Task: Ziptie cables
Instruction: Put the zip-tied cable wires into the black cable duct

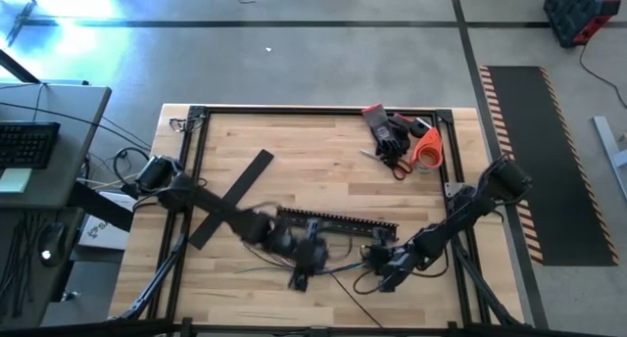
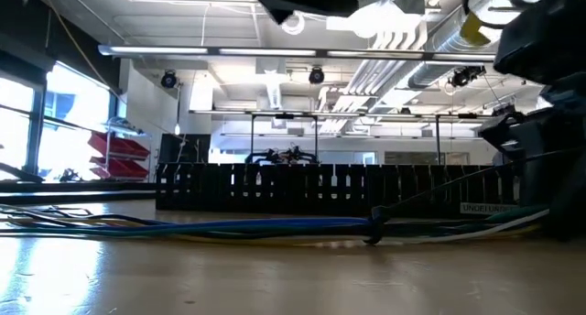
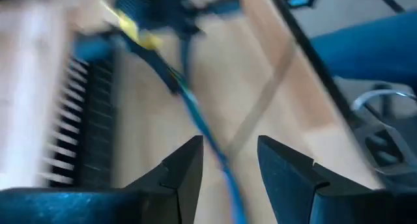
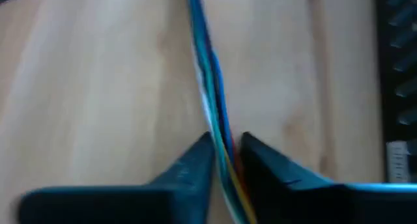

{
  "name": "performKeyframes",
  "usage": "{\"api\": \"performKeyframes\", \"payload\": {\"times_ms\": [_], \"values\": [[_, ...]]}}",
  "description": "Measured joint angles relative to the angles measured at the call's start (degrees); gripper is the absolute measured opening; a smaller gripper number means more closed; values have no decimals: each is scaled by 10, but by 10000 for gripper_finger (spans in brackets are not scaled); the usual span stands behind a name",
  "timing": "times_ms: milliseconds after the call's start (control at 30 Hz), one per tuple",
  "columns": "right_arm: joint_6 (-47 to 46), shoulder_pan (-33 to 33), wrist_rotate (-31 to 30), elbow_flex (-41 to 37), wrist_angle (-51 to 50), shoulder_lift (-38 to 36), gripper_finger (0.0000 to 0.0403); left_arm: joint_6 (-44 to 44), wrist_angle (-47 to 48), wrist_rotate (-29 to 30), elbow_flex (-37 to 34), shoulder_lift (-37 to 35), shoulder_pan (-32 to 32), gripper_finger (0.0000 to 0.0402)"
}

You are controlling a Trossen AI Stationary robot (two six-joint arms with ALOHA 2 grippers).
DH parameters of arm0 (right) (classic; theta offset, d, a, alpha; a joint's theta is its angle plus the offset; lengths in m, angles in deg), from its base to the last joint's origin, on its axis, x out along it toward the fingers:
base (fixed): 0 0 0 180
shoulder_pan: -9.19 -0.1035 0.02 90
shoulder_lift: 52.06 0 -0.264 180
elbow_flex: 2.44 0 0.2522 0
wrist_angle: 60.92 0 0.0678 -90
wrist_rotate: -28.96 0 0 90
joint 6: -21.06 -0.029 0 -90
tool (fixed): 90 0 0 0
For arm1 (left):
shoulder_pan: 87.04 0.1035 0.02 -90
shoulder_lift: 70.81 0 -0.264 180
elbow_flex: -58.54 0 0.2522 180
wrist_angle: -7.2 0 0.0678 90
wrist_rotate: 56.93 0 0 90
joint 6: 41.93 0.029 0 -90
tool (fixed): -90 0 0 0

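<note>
The worktop [image 1: 323, 180] is pale wood with a light grain, and its frame [image 1: 196, 161] is black. The cables [image 4: 212, 87] are blue, white, teal and a little red and yellow. The comb-toothed channel [image 1: 338, 222] is black, and the flat strip [image 1: 230, 200] is black too. Near the far right corner, the gloves [image 1: 384, 129] are dark grey and red, and the tape roll [image 1: 428, 149] is orange. The mat [image 1: 529, 151] on the floor is black with orange and white stripes on its edge. Both grippers [image 3: 228, 178] [image 4: 227, 159] have dark fingers.
</note>
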Motion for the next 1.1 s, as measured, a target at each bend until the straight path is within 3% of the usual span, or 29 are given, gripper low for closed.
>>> {"api": "performKeyframes", "payload": {"times_ms": [67, 133, 300, 500, 833, 967, 1100], "values": [[7, -10, 3, 20, -14, 1, 17, -31, 1, 1, -15, 1, -27, 129], [1, -20, 4, 47, -51, 1, 12, -63, -2, 12, -30, 6, -47, 129], [-3, -40, -6, 133, -170, -1, 3, -123, -50, 109, -72, 20, -85, 129], [-17, -48, -23, 228, -294, -2, 2, -124, -153, 110, -91, 71, -93, 154], [6, -67, -25, 308, -352, -2, 1, -113, -268, 123, -92, 161, -84, 190], [-21, -89, -40, 353, -424, -2, 0, -122, -253, 185, -92, 159, -95, 177], [-64, -112, -57, 397, -503, -2, 0, -123, -230, 235, -91, 151, -107, 130]]}}
